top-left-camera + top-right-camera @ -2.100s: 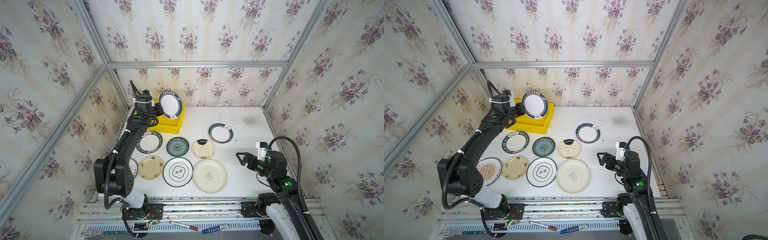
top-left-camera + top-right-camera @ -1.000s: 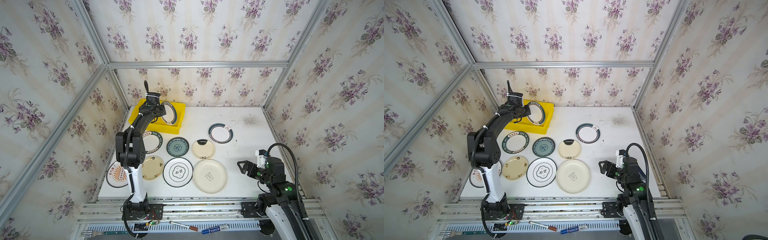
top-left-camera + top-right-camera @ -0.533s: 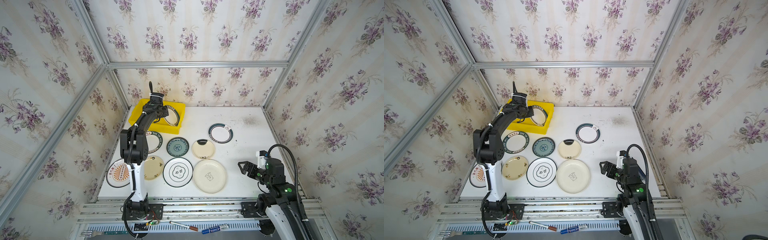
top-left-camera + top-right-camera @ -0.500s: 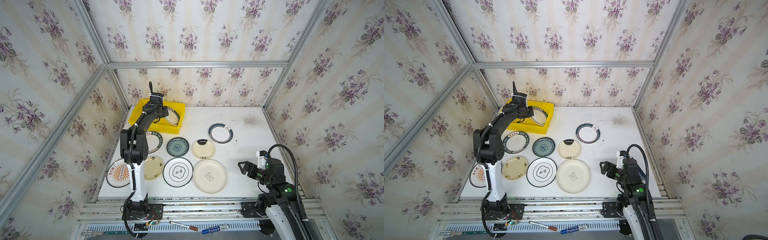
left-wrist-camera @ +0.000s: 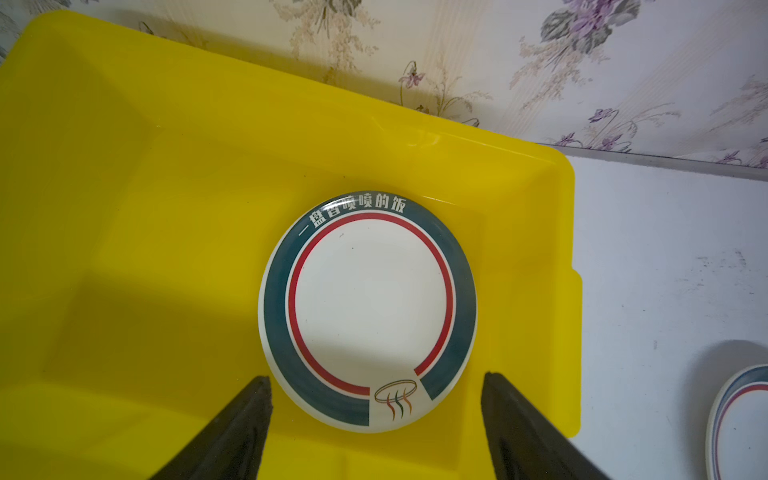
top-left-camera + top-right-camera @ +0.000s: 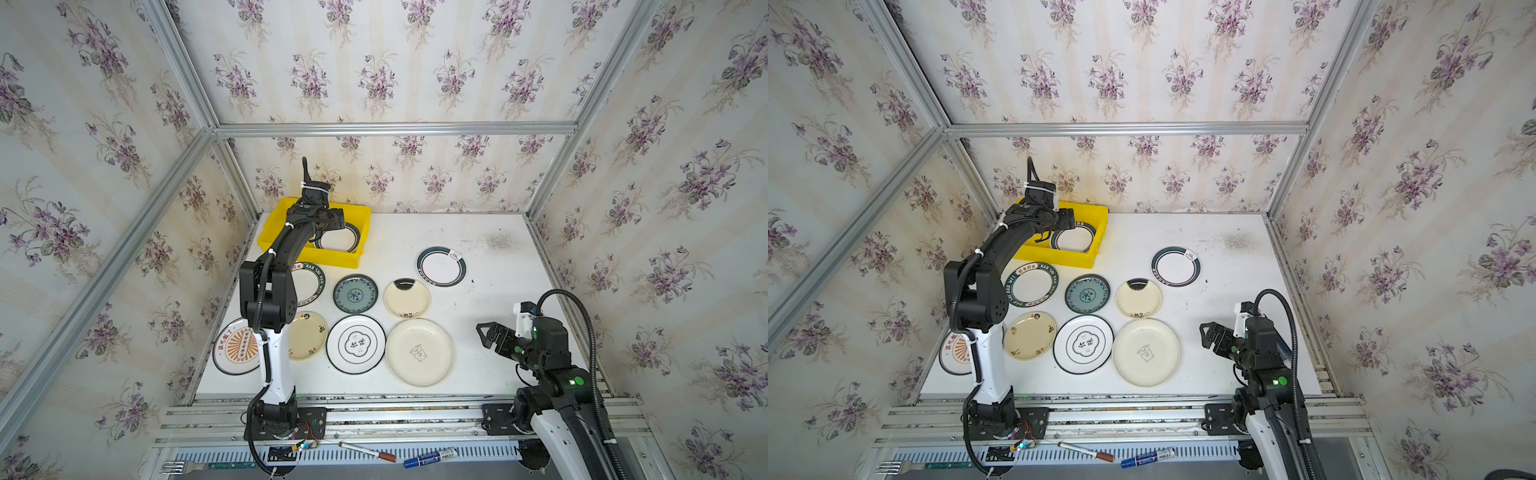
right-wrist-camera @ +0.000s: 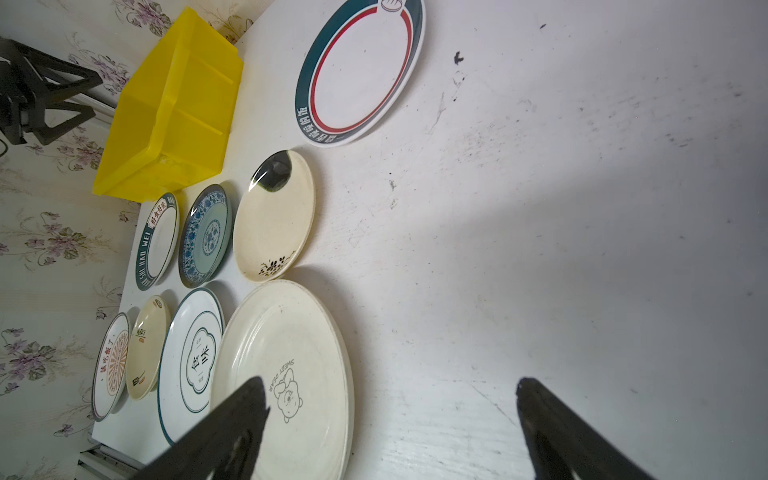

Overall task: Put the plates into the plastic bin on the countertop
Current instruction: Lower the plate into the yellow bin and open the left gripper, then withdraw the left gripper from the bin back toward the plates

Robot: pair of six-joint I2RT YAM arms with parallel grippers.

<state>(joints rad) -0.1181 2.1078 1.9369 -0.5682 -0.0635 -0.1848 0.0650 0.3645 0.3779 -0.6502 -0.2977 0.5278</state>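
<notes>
Left wrist view, left fingers (image 5: pixel 232 428): spread wide and holding nothing, so you have clear room on both sides.
Plate between them: the green-rimmed plate (image 5: pixel 368 316) lies flat on the floor of the plastic bin (image 5: pixel 124 174). Its near edge sits between the two fingertips and apart from both. It lies toward the end of the bin that borders the open surface (image 5: pixel 665 270).
Step in hand: by my reading, backing out of the bin now that this plate is down. Lift straight up before you swing away and keep the fingers wide. Don't drag a tip across the plate's rim or clip the bin wall — a nudge could tip the plate against the side.
Bin room: the rest of the floor is bare, so you can set the next plate there or stack it.
Right wrist view, right fingers (image 7: pixel 224 432): wide apart and empty, hovering over the surface just beside the large cream plate (image 6: pixel 419 352).
Outside the bin: eight others lie flat on the surface — the lettered plate (image 6: pixel 314 282) is just beside the bin's front wall.
</notes>
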